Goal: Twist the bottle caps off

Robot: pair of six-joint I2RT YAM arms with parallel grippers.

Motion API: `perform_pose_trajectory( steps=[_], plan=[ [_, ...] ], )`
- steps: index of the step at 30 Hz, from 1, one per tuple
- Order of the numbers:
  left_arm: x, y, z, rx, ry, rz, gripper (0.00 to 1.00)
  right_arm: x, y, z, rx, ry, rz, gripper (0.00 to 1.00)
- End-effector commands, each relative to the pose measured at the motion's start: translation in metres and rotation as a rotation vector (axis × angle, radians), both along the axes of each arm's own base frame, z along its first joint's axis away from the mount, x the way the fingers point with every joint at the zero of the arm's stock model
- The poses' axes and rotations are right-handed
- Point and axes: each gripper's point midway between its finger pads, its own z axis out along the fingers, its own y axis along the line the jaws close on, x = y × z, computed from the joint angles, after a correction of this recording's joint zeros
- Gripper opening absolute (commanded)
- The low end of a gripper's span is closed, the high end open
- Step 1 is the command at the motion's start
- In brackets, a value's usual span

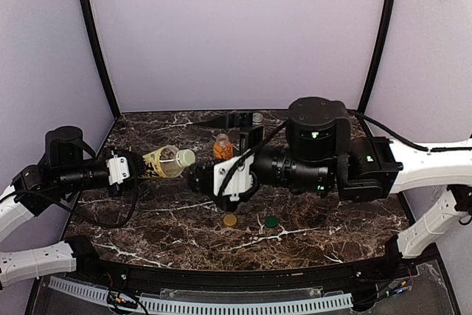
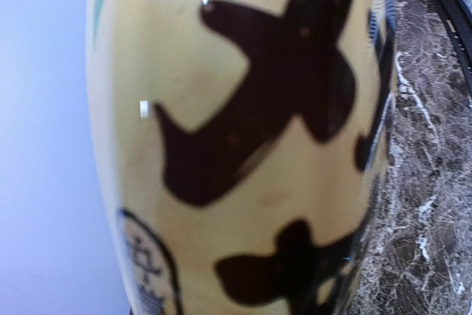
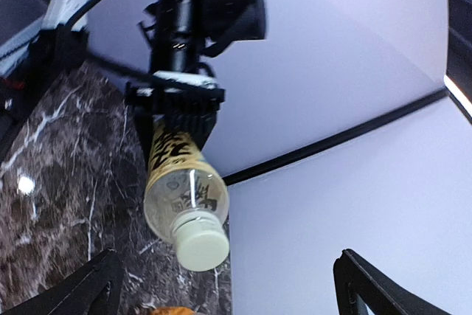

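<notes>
My left gripper (image 1: pixel 139 166) is shut on the yellow-labelled bottle (image 1: pixel 164 161) and holds it level above the table, its pale cap (image 1: pixel 186 158) pointing right. In the left wrist view the label (image 2: pixel 243 145) fills the frame and hides the fingers. In the right wrist view the bottle (image 3: pixel 181 189) hangs from the left gripper (image 3: pixel 181 112), cap (image 3: pixel 200 247) on. My right gripper (image 1: pixel 198 177) is open, its fingers (image 3: pixel 99 282) spread wide, just short of the cap. The short orange bottle (image 1: pixel 223 147) stands behind it. A third bottle (image 1: pixel 257 119) shows only its top at the back.
A brown loose cap (image 1: pixel 230 220) and a green loose cap (image 1: pixel 271 221) lie on the marble table (image 1: pixel 147 219) in front of the right arm. Pale walls enclose the table.
</notes>
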Motion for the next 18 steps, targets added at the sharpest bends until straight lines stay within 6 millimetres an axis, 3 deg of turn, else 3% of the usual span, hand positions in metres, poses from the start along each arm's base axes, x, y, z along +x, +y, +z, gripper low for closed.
perform_pose_trajectory(
  steps=[1, 5, 9, 18],
  plan=[
    [0.036, 0.011, 0.035, -0.093, -0.185, 0.172, 0.21, 0.032, -0.016, 0.096, 0.519, 0.638, -0.132, 0.99],
    [0.055, 0.022, 0.046, -0.098, -0.291, 0.278, 0.21, 0.054, -0.015, 0.087, 0.688, 1.113, -0.181, 0.99],
    [0.058, 0.023, 0.049, -0.087, -0.321, 0.291, 0.21, 0.069, -0.005, 0.068, 0.73, 1.408, -0.241, 0.99],
    [0.053, 0.026, 0.055, -0.1, -0.349, 0.289, 0.21, 0.077, 0.031, 0.053, 0.681, 1.591, -0.269, 0.93]
  ],
)
